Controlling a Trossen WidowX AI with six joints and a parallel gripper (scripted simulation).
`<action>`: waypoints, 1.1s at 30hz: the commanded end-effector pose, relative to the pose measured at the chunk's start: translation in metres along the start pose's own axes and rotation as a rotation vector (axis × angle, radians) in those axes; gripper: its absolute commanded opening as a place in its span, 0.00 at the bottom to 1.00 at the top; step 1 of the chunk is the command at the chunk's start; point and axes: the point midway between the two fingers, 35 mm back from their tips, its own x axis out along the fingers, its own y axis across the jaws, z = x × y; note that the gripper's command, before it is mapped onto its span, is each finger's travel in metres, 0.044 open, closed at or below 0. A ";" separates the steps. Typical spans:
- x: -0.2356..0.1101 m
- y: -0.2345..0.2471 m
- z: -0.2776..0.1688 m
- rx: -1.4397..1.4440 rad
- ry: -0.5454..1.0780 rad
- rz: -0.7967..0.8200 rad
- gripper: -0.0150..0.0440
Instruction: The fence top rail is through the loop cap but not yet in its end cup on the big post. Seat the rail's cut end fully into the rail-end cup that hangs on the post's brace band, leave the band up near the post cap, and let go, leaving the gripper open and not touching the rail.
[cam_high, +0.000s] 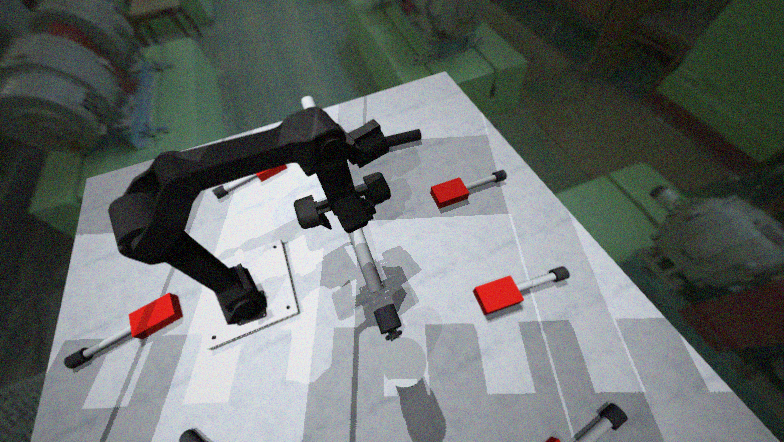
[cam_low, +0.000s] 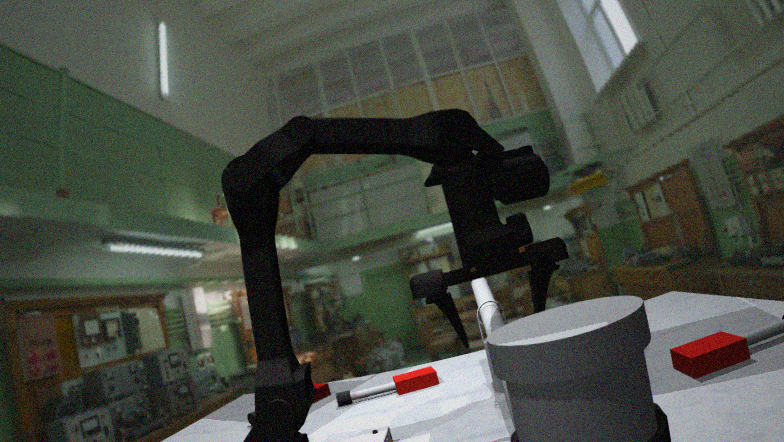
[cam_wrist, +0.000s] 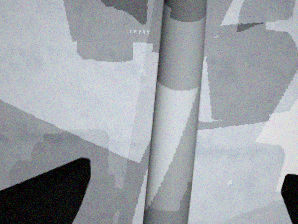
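Note:
The grey top rail (cam_high: 366, 262) (cam_low: 486, 300) (cam_wrist: 174, 129) runs slantwise above the table towards the big grey post (cam_low: 570, 362), whose round cap (cam_high: 404, 357) (cam_low: 565, 321) shows from above in the top view. The dark rail-end cup (cam_high: 387, 317) hangs just beyond the rail's near end. I cannot tell whether the end is inside it. My gripper (cam_high: 346, 218) (cam_low: 500, 326) (cam_wrist: 188, 176) is open wide and points down. One finger stands on each side of the rail, clear of it. The loop cap is hidden behind the arm.
Red blocks with grey handles lie around the table (cam_high: 603, 307): two on the right (cam_high: 450, 192) (cam_high: 498, 293), one on the left (cam_high: 155, 314) and one behind the arm (cam_high: 271, 172). A dark rod (cam_high: 403, 137) lies at the back. The arm's base plate (cam_high: 274, 274) is on the left.

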 end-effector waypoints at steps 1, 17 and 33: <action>0.008 0.002 -0.002 0.015 0.005 0.003 1.00; 0.048 0.002 -0.002 0.015 0.004 0.003 1.00; 0.070 0.003 -0.002 0.015 0.005 0.003 1.00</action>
